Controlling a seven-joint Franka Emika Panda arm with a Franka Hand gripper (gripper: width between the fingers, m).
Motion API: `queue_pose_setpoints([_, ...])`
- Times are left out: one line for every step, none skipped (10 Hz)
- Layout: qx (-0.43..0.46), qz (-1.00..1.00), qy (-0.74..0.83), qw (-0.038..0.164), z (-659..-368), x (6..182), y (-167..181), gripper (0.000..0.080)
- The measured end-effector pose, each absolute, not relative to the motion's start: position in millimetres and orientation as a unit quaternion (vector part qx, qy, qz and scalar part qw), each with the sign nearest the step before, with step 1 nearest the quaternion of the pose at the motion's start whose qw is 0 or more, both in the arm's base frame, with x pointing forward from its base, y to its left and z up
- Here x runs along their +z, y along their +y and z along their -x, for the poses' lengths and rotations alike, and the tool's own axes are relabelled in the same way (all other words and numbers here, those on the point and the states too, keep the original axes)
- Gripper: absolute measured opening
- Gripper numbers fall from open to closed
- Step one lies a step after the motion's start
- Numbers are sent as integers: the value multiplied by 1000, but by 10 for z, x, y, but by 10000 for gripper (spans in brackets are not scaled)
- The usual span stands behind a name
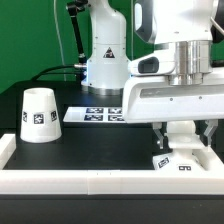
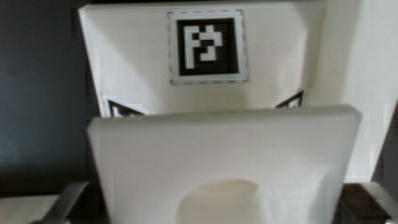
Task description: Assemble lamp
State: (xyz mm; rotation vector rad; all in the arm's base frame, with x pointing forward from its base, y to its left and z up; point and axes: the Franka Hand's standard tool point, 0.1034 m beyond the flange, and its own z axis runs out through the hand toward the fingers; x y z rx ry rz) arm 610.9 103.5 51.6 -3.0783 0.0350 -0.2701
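The lamp base (image 1: 181,160) is a tall white part with a flared foot and black-and-white tags. It lies on the black table at the exterior view's right, close to the white front wall. My gripper (image 1: 182,133) is down over it, one finger on each side. In the wrist view the base (image 2: 222,150) fills the frame between my fingertips (image 2: 64,202), its round socket is at the near edge, and a tag (image 2: 205,45) shows beyond. The jaws are shut on the base. The tapered white shade (image 1: 39,115) stands at the exterior view's left. The bulb is out of view.
The marker board (image 1: 93,114) lies flat on the table behind the middle, in front of the arm's white pedestal (image 1: 102,60). A low white wall (image 1: 90,180) runs along the table's front edge and left side.
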Motion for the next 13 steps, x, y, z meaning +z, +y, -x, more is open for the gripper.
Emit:
queue_pose_setpoints([-87,996,6,25,-6108,517,1038,535])
queue_pose_setpoints([-88,996,6,25,-6108,516,1038,535])
queue_pose_setpoints([-88,996,6,25,-6107,515,1038,623])
queue_pose_setpoints([-88,996,6,25,-6107,515,1038,676])
queue_pose_setpoints([-88,996,6,25,-6107,515,1038,692])
queue_pose_setpoints([-88,996,6,25,-6107,515,1038,692])
queue_pose_setpoints([-88,996,6,25,-6104,519,1037,698])
queue_pose_setpoints([-86,996,7,25,-6036,574,1020,698])
queue_pose_setpoints([-82,996,8,24,-5898,646,1007,699])
queue_pose_setpoints([-78,997,8,24,-5773,702,1014,699])
queue_pose_setpoints([-74,997,11,24,-5642,740,1004,699])
queue_pose_setpoints([-69,997,15,24,-5531,755,1015,699])
queue_pose_setpoints([-65,997,21,25,-5454,761,1034,699])
